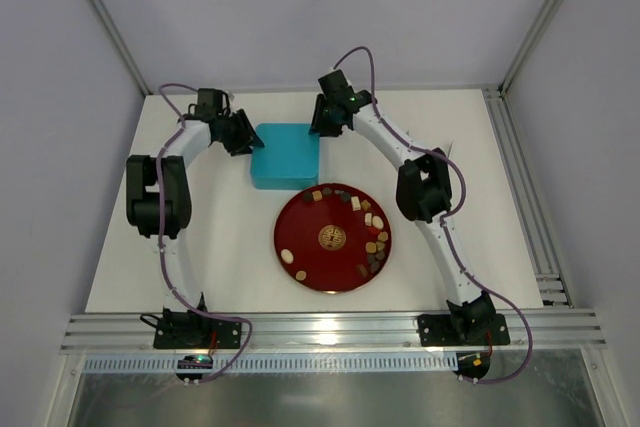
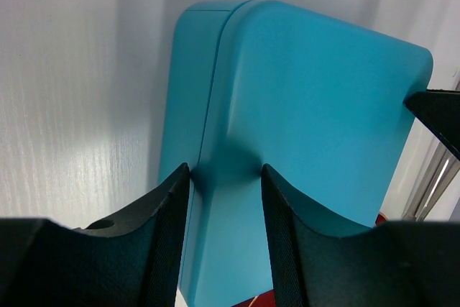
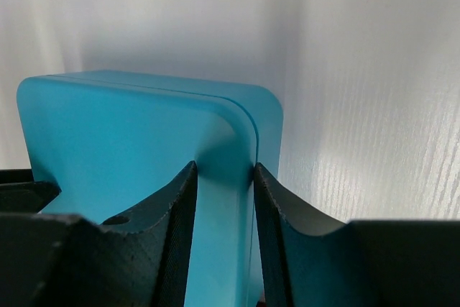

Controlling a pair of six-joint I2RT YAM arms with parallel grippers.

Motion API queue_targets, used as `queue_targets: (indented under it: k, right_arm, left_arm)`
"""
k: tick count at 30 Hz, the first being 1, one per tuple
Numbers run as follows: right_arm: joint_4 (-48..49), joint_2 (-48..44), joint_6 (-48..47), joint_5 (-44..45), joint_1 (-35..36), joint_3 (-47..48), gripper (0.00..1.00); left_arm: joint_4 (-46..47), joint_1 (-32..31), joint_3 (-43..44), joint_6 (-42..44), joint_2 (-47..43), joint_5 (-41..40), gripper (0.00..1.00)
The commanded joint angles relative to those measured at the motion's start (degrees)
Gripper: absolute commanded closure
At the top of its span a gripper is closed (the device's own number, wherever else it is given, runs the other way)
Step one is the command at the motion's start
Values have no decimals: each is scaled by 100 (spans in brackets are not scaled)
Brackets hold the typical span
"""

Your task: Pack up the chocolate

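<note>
The chocolate (image 1: 375, 243) lies as several small dark, tan and white pieces along the back and right rim of a red plate (image 1: 303, 227) with a gold emblem. A teal lidded box (image 1: 285, 157) stands just behind the plate. My left gripper (image 1: 243, 139) is at the box's left edge. In the left wrist view its jaws (image 2: 225, 170) close over the lid's rim (image 2: 316, 106). My right gripper (image 1: 322, 125) is at the box's back right corner, and its jaws (image 3: 224, 167) close over the lid's rim (image 3: 129, 127) there.
The white table (image 1: 200, 247) ends at a metal rail (image 1: 330, 332) in front, where both arm bases are bolted. Grey walls enclose the back and sides. A rail track (image 1: 525, 207) runs along the right edge.
</note>
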Motion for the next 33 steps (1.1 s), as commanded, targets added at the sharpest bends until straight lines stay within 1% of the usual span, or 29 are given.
queue_targets:
  k: [1, 7, 14, 20, 22, 25, 26, 28, 33]
  right_arm:
    - [-1343, 576, -503, 359, -67, -161, 62]
    - [-1747, 673, -644, 174, -84, -21, 61]
    - [-1994, 594, -732, 139, -76, -345, 61]
    - [-2126, 603, -881, 341, 48, -460, 60]
    - [-2065, 490, -899, 228, 48, -565, 61]
    - [-1618, 270, -873, 157, 48, -1021, 61]
    - [-1460, 25, -873, 148, 48, -1336, 61]
    - [-1187, -187, -837, 148, 48, -1619, 56]
    - [-1072, -645, -872, 209, 39, -1550, 55]
  left_arm:
    - [-860, -120, -95, 150, 413, -260, 57]
    - [-1194, -120, 72, 308, 492, -322, 57]
    - [-1545, -137, 256, 492, 597, -392, 56]
    - [-2011, -181, 555, 677, 791, -628, 55]
    - [-2064, -216, 591, 730, 800, -664, 55]
    - [-2108, -225, 582, 809, 773, -743, 52]
    - [-2100, -234, 573, 835, 747, -735, 51]
    - [-2100, -242, 582, 879, 703, -743, 50]
    - [-2248, -251, 678, 950, 676, -814, 49]
